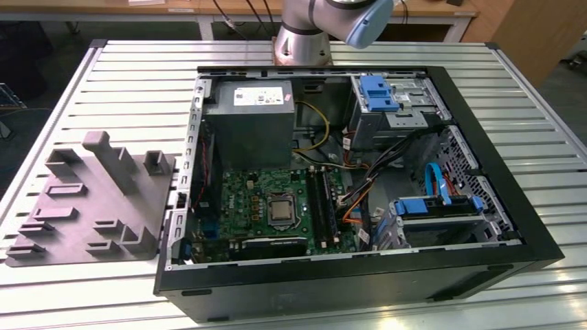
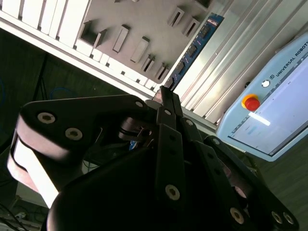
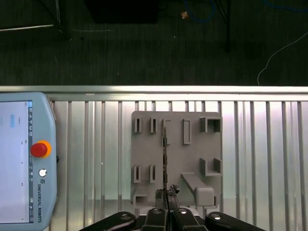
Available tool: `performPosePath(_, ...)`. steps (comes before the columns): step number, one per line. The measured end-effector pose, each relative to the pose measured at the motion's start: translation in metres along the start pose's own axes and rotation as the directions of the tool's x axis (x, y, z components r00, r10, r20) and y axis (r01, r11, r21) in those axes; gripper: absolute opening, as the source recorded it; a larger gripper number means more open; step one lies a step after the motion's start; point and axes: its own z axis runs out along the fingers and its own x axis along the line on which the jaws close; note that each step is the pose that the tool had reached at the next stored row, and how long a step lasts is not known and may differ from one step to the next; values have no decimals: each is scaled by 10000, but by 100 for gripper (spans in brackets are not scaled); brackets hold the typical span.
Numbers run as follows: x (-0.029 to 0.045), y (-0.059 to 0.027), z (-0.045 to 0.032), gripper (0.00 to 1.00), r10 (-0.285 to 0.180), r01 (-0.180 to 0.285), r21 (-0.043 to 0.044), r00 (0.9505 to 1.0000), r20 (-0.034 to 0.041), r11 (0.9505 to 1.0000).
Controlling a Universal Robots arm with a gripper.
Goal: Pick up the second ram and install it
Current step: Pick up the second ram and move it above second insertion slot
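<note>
The second ram point(image 2: 196, 44) is a slim dark-blue strip with darker chips, and it sticks out from my gripper's tips. In the first wrist view the second ram point(image 3: 165, 154) shows edge-on as a thin line. My gripper point(image 3: 166, 196) is shut on its near end, and its closed dark fingers point(image 2: 169, 144) run up to the strip in the second wrist view. Gripper and ram hang high above the grey slotted holder point(image 3: 192, 144), which lies on the table at the exterior view's left point(image 1: 92, 199). The green motherboard point(image 1: 266, 196) with its long black memory slots point(image 1: 321, 199) lies in the open computer case point(image 1: 495, 199).
A grey power-supply box point(image 1: 247, 124) fills the case's far corner, with blue drive brackets point(image 1: 378, 93) and loose cables point(image 1: 367, 185) beside the board. A teach pendant point(image 3: 24, 159) with a red button rests on the slatted table point(image 3: 269, 159) next to the holder. The arm's base point(image 1: 303, 34) stands behind the case.
</note>
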Motion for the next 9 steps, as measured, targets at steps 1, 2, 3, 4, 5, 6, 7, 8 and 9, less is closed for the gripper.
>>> performPosePath(1, 0, 0, 0, 11, 0, 0, 1, 10000, 1, 10000)
performPosePath(2, 0, -1, 0, 11, 0, 0, 0, 10000, 0, 10000)
performPosePath(3, 0, -2, 0, 11, 1, -1, 1, 10000, 0, 10000)
performPosePath(4, 0, -4, 0, 11, 0, 0, 0, 10000, 0, 10000)
performPosePath(5, -1, -7, 0, 11, 0, 0, 0, 10000, 0, 10000)
performPosePath(6, 0, -10, -1, 11, 0, 0, 0, 10000, 0, 10000)
performPosePath(7, 0, -13, 0, 11, 0, 0, 1, 10000, 1, 10000)
performPosePath(8, 0, -15, 0, 11, 0, 0, 1, 10000, 0, 10000)
performPosePath(9, 0, -18, 0, 11, 0, 0, 1, 10000, 1, 10000)
